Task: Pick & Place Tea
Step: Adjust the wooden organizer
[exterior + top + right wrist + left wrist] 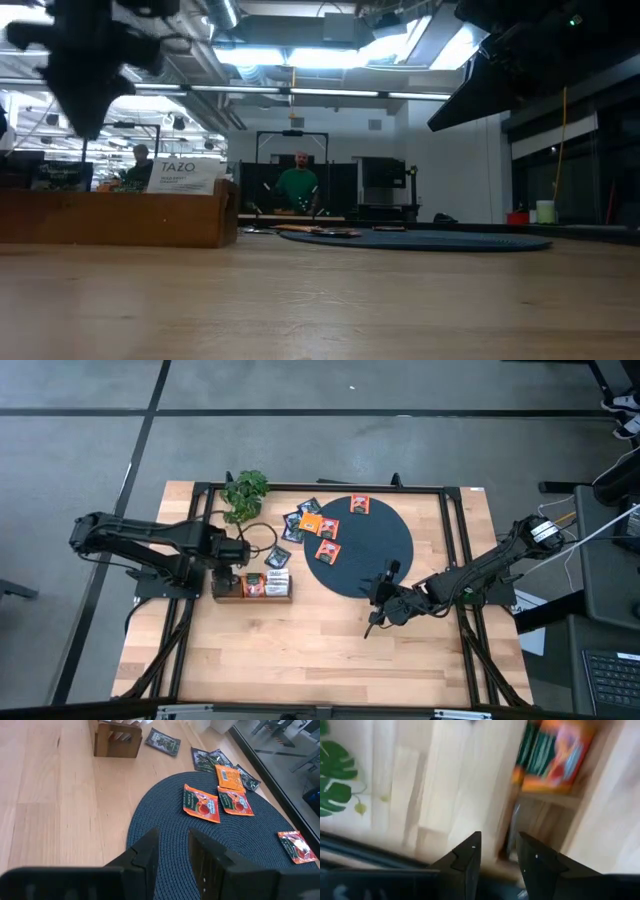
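Several tea sachets lie flat on the dark round mat (pixel 372 565): red-orange ones (pixel 201 803) (pixel 235 802) (pixel 359 504) and an orange one (pixel 229 777). Dark ones (pixel 205 759) lie at its edge and one (pixel 162 741) on the wood. More sachets stand in the wooden tray (pixel 250 587) (pixel 120 215). My left gripper (pixel 499 847) (pixel 228 567) hangs open above the tray's left end, pointing down, with nothing between its fingers. My right gripper (pixel 172 845) (pixel 378 603) is open over the mat's near edge, slanting down toward the sachets.
A green leafy plant (pixel 246 493) stands at the far edge behind the tray. A white TAZO sachet (pixel 185 175) sticks up from the tray. Bare wood spreads along the near side of the table (pixel 300 650). A person in green (pixel 298 185) is in the room beyond.
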